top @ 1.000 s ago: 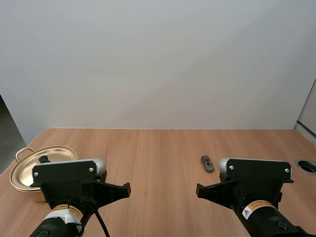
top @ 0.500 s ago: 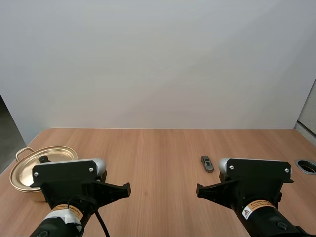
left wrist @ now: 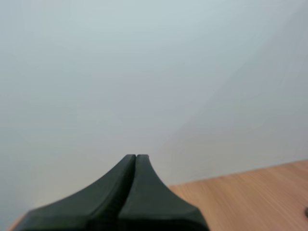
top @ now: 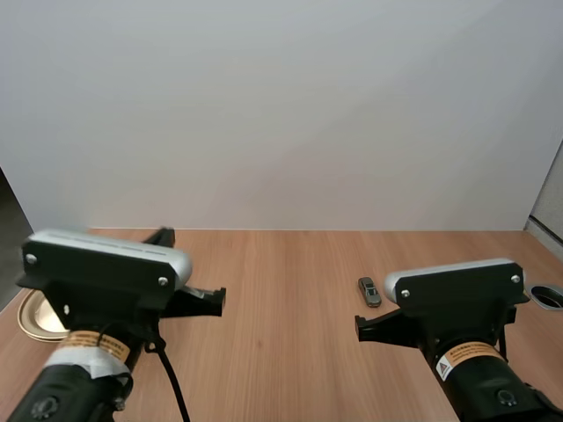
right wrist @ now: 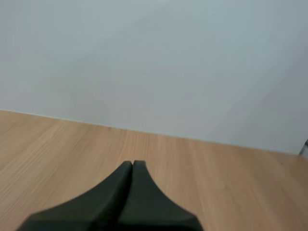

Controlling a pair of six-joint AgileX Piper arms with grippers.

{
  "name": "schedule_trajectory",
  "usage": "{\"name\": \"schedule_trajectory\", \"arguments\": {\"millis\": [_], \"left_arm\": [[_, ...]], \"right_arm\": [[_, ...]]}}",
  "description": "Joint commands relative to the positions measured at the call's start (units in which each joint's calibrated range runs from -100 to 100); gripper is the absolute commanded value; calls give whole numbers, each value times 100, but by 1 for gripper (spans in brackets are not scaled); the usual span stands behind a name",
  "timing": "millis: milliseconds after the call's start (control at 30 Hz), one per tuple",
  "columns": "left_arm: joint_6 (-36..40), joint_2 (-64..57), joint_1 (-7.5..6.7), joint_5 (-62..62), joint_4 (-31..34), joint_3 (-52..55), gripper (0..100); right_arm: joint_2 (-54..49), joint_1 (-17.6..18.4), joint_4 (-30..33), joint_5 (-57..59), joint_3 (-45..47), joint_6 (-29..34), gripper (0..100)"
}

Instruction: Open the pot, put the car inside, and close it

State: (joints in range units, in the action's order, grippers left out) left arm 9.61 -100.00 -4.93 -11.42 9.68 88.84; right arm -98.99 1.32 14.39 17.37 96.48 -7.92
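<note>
Left jaws and right jaws are each lying pressed together on nothing, one dark wedge apiece, pointing forward over the table (top: 281, 281). The car (top: 369, 291) is sitting just ahead and slightly left of the right arm (top: 453, 294), its long axis running mostly away from the bases. The pot (top: 35, 318) is lying at the table's left edge, largely hidden behind the left arm (top: 106, 264), so the pot is likely falling to the left jaws and the car to the right.
</note>
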Motion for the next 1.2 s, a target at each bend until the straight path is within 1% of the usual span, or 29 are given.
{"name": "schedule_trajectory", "arguments": {"millis": [0,33,67,100,167,233,300,367,400,467,533,567,700,733,800,900,1000,1067,1100,1167], "left_arm": [[-673,0,55,-1977,539,-1222,0],[-673,0,96,-2643,539,-1522,0],[-673,0,133,-2936,563,-1736,0],[-702,0,159,-2956,603,-1856,0],[-813,0,184,-2928,990,-2129,0],[-401,0,193,-2956,1416,-2399,0],[-39,143,193,-3294,1995,-2675,0],[20,489,193,-3907,2304,-2936,0],[20,761,193,-4317,2425,-3093,0],[10,1150,193,-4712,2542,-3265,0],[-45,1632,223,-4932,2645,-3432,0],[-99,1875,287,-4986,2690,-3503,0],[-122,2998,500,-5628,2730,-3831,0],[-111,3331,536,-5827,2720,-3912,0],[-101,3924,594,-6166,2633,-4051,0],[-111,4811,711,-6430,2622,-4211,0],[-111,5620,867,-6393,2597,-4347,0],[-207,6038,995,-6261,2406,-4492,0],[-314,6261,1082,-6222,2179,-4594,0],[-651,6640,1286,-6201,1421,-4825,0]], "right_arm": [[4,4,3666,664,-535,109,0],[4,4,3654,900,-807,150,0],[4,4,3539,1062,-1092,238,0],[4,4,3435,1144,-1380,393,0],[4,4,3119,1093,-1929,750,0],[91,4,2712,908,-2354,763,0],[388,4,2329,953,-2749,697,0],[870,4,1962,1033,-3014,321,0],[1146,4,1675,1098,-3146,50,0],[1661,4,1243,1339,-3338,-590,0],[2160,4,775,1848,-3522,-1123,0],[2471,4,554,2271,-3617,-1406,0],[3329,4,-252,3616,-3746,-1765,0],[3507,4,-493,3839,-3746,-1841,0],[3770,4,-985,4393,-3746,-2190,0],[3981,4,-1688,4966,-3746,-2826,0],[3993,4,-2070,5168,-3746,-3197,0],[3993,4,-2217,5216,-3746,-3327,0],[3993,4,-2290,5216,-3746,-3410,0],[3993,4,-2408,5216,-3746,-3579,0]]}}
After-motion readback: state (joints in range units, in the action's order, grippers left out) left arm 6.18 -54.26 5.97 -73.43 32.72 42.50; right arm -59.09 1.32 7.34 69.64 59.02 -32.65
